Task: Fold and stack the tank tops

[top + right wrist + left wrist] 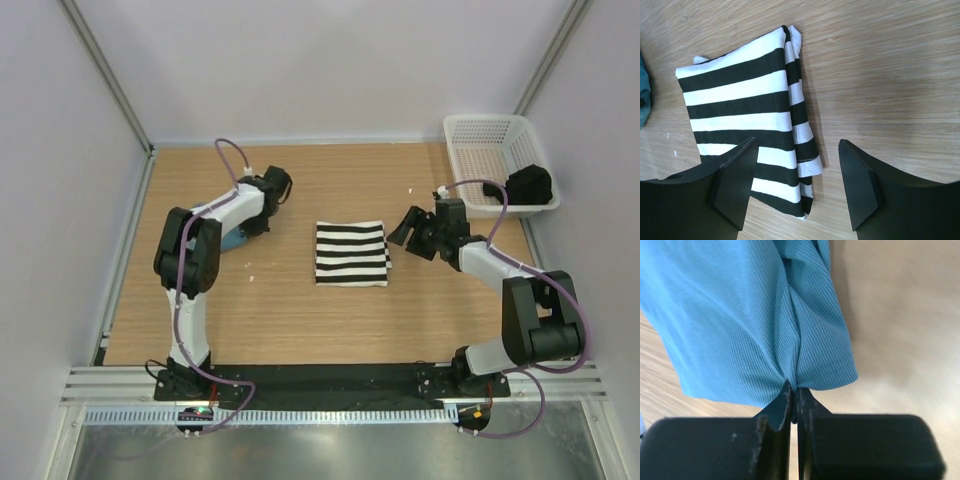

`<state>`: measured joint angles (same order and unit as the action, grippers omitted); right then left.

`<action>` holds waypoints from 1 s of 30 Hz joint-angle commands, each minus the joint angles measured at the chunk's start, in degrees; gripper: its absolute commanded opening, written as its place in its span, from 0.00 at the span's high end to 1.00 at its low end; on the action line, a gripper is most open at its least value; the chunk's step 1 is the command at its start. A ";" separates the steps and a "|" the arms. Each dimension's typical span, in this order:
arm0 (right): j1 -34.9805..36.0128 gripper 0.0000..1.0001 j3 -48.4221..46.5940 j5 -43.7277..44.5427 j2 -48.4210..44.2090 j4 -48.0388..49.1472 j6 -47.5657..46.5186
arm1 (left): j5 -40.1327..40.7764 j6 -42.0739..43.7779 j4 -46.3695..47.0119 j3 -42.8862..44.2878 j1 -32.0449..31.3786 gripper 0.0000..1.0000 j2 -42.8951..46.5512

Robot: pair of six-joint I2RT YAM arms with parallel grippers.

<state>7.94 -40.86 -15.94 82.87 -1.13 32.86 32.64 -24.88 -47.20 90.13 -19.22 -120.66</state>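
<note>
The teal-blue tank top [740,315] hangs bunched from my left gripper [794,390], which is shut on a pinch of its hemmed edge. From above, only a bit of this teal cloth [232,238] shows under the left arm, at the table's left. The striped tank top [351,253] lies folded into a flat rectangle at the table's middle. My right gripper [405,228] hovers open just right of it. In the right wrist view, the right gripper [797,145] straddles the near right edge of the striped tank top [740,100] and holds nothing.
A white mesh basket [480,135] stands at the back right corner, behind the right arm. White walls close in the wooden table [300,320] on three sides. A sliver of teal cloth [644,95] shows at the left edge of the right wrist view.
</note>
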 commanded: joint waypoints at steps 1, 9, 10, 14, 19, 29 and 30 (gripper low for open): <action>0.32 0.29 -0.62 1.62 -1.57 -0.89 -0.78 | -1.00 -2.71 3.16 -5.56 -7.91 0.98 8.84; 0.40 0.28 -0.27 3.20 -2.10 -5.37 -1.66 | -5.82 -7.28 4.92 -13.66 -18.21 0.18 20.37; 0.40 0.27 -0.27 2.85 -1.66 -5.47 -1.83 | -8.79 -7.72 5.53 -14.62 -18.83 0.16 21.42; 0.40 0.30 -1.32 -0.31 1.06 -4.85 -2.01 | -18.74 -8.34 10.98 -17.17 -18.92 0.16 26.34; 1.54 0.28 -4.75 -4.27 5.54 -4.94 -2.71 | -29.29 -9.83 17.13 -16.39 -18.83 0.16 23.11; 4.36 0.37 -7.74 -3.92 13.54 -6.00 -3.07 | -39.15 -14.40 25.93 -16.30 -17.17 0.19 14.06; 4.53 0.42 -7.92 -3.83 14.15 -6.25 -3.15 | -39.41 -14.84 26.63 -16.47 -16.82 0.19 13.61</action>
<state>11.77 -48.05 -19.99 95.00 -6.28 30.33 -2.35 -37.34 -25.52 73.14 -37.41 -106.02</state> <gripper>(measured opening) 0.613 0.813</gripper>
